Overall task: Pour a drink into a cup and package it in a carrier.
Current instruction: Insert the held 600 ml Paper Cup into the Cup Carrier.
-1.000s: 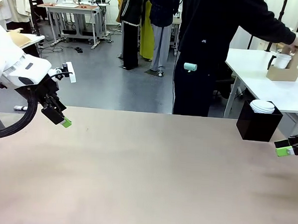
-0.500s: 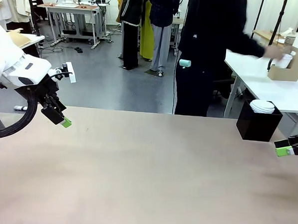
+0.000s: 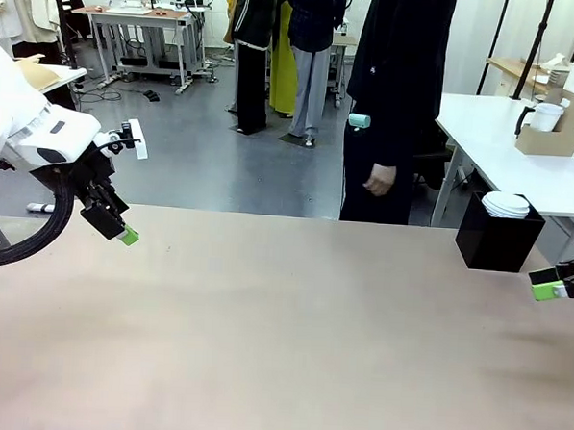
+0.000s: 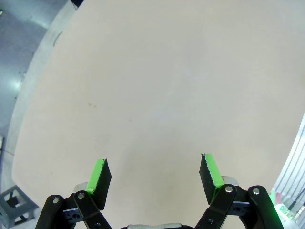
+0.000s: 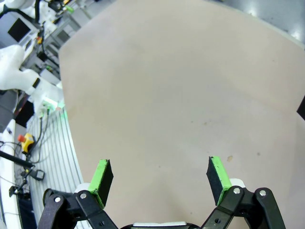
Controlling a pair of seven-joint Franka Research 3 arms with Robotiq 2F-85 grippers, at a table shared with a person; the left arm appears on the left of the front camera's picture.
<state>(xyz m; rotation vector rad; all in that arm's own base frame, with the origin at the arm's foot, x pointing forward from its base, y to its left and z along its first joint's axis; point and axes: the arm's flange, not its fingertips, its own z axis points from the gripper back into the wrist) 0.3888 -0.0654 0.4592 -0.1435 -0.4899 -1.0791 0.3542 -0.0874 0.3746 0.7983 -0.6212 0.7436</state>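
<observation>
Front view gives you the tan table (image 3: 280, 340) with a black square box (image 3: 496, 240) at its far right corner — a stack of white dome lids (image 3: 506, 203) sits in its open top. Behind it, on a separate white side table (image 3: 493, 139), you can see the brown cardboard carrier (image 3: 547, 140) with a white paper cup (image 3: 543, 116) standing in it; a dark handle shows just beside the cup on its left, too small for you to tell what it belongs to. What the cup holds cannot be told from here.

Your left gripper (image 3: 124, 233) hangs over the table's left edge, and your right gripper (image 3: 549, 284) pokes in at the right edge, just below the black box. Both are well apart from the carrier and cup.

In the left wrist view, the left gripper (image 4: 155, 179) has its green pads (image 4: 100, 174) spread wide with nothing but bare tabletop between them. The right wrist view shows you the same for the right gripper (image 5: 159, 181) — fingers parted, empty, over bare table.

A person in dark clothes stands at the far side, one hand (image 3: 377, 179) hanging loose at the hip.
</observation>
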